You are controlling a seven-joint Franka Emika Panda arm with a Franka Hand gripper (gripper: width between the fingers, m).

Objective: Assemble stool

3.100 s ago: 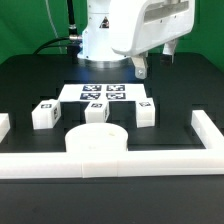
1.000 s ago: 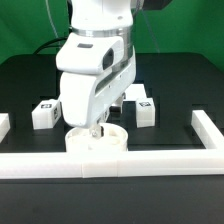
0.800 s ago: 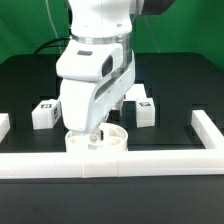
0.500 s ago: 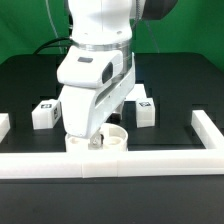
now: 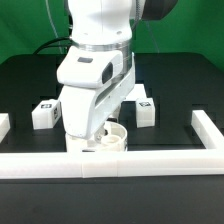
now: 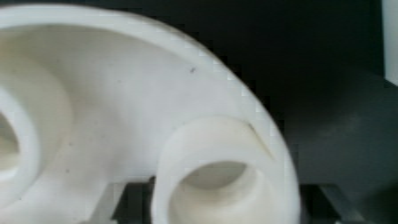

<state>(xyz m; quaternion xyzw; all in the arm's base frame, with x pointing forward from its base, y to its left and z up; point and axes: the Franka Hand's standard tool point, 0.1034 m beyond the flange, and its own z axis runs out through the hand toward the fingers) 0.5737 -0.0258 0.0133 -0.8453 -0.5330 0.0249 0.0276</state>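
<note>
The round white seat (image 5: 119,133) lies against the front rail, its hollow side up, largely covered by my arm. My gripper (image 5: 96,140) is down inside it. In the wrist view the seat's inner bowl (image 6: 107,90) fills the picture, and a raised round socket (image 6: 222,172) on its wall sits between my dark fingers (image 6: 125,202). The gripper (image 6: 217,206) is closing on that part of the seat. Two chunky tagged legs stand behind, one (image 5: 43,113) at the exterior view's left and one (image 5: 146,111) at its right.
A long white rail (image 5: 110,163) runs along the table's front edge, with an upturned end (image 5: 205,126) at the exterior view's right and a short piece (image 5: 3,125) at its left. The arm's body hides the table's middle.
The arm came from above the marker board down onto the seat. Over the last second it sank a little lower and the jaws began closing on the seat's socket wall.
</note>
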